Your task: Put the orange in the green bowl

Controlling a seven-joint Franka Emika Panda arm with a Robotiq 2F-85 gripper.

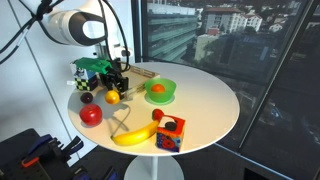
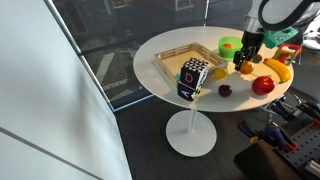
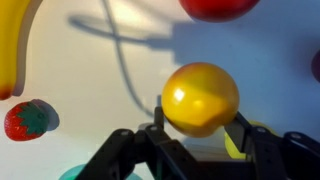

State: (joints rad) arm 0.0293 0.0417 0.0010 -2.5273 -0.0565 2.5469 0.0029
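One gripper (image 3: 198,114): jaws partly closed, a finger pressed to each side of the orange (image 3: 200,95); nothing else in its hold.
orange: between the fingers, above the white table (image 1: 205,115); it hangs clear of the top.
green bowl (image 1: 168,99): on the table, near the orange but apart from it; a redder-orange item (image 1: 156,89) lies inside.
red apple (image 1: 91,115): on the table, near the orange, on the side away from the bowl.
banana (image 1: 135,135): lying flat between the red apple and a coloured cube (image 1: 170,133).
strawberry (image 3: 28,120): wrist view, just beside the banana's end.
wooden tray (image 2: 190,55): on the table, next to the green bowl.
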